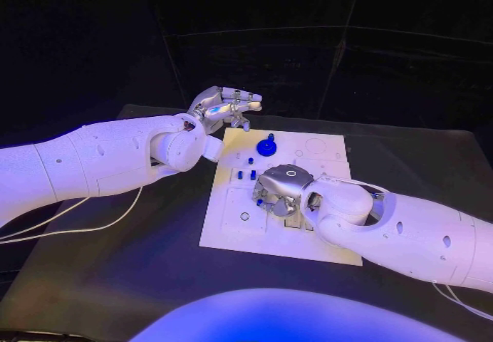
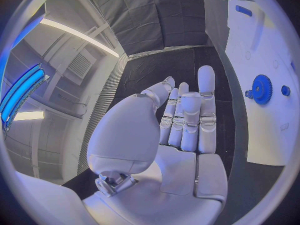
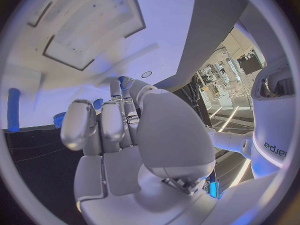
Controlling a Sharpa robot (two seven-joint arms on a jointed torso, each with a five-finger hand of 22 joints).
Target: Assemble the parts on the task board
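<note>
The white task board point(image 1: 308, 242) lies mid-table. On its far part a blue gear point(image 1: 266, 147) stands, with two small blue pegs point(image 1: 246, 174) just in front of it. My right hand point(image 1: 279, 189) is low over the board's middle, fingers curled down, and a small blue part point(image 3: 122, 79) shows between its fingertips against the board point(image 3: 94, 25). My left hand point(image 1: 224, 107) hovers above the board's far left corner with fingers stretched out and nothing in it. The left wrist view shows the flat palm point(image 2: 181, 135), the gear point(image 2: 260, 89) and a peg point(image 2: 244, 10).
The board carries several recesses and holes, such as a round hole point(image 1: 244, 216) near its left edge. Another blue peg point(image 3: 14, 116) lies on the board beyond my right hand. Bare black table point(image 1: 123, 271) surrounds the board.
</note>
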